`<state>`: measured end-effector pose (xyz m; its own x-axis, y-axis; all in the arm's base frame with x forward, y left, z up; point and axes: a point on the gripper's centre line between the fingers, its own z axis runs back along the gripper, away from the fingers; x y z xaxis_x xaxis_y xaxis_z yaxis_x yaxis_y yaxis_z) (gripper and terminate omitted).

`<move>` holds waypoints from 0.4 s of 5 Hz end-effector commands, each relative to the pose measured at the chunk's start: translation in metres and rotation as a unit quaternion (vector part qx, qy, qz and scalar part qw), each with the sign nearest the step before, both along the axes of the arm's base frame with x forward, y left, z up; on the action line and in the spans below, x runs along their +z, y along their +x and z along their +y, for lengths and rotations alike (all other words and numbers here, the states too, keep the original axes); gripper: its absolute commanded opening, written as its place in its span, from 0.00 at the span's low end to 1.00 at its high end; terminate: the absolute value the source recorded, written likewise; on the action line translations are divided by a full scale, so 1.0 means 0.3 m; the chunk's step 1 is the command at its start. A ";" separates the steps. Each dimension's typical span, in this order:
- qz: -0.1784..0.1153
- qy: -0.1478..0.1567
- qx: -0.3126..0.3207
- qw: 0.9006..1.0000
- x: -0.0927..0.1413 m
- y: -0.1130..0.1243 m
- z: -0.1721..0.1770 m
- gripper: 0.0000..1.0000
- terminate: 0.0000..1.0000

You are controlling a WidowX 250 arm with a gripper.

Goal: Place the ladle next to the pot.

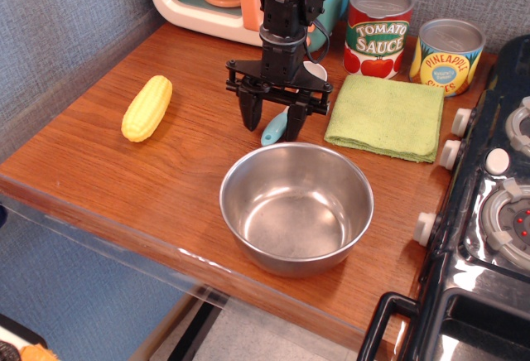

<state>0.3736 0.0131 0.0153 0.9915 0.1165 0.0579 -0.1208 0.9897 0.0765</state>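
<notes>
Half of ladle (274, 128) hidden behind claw (276, 124); contact unclear.

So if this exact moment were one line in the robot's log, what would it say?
gripper: open, over ladle handle | ladle: on counter, behind pot | contact: cannot tell | holding: nothing

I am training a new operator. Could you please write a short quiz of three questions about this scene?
1. True or false: the hand is shut on the ladle.
2. What lies just right of the ladle? A) the corn cob B) the green cloth C) the pineapple can
3. Fill in: the pot holds ____.

Key:
1. False; the fingers stand open on either side of the blue handle.
2. B
3. nothing
</notes>
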 end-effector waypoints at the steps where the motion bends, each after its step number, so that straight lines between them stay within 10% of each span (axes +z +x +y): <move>1: 0.000 0.001 -0.013 1.000 0.013 -0.057 -0.019 0.00 0.00; 2: 0.000 0.000 -0.025 1.000 0.020 -0.072 -0.038 0.00 0.00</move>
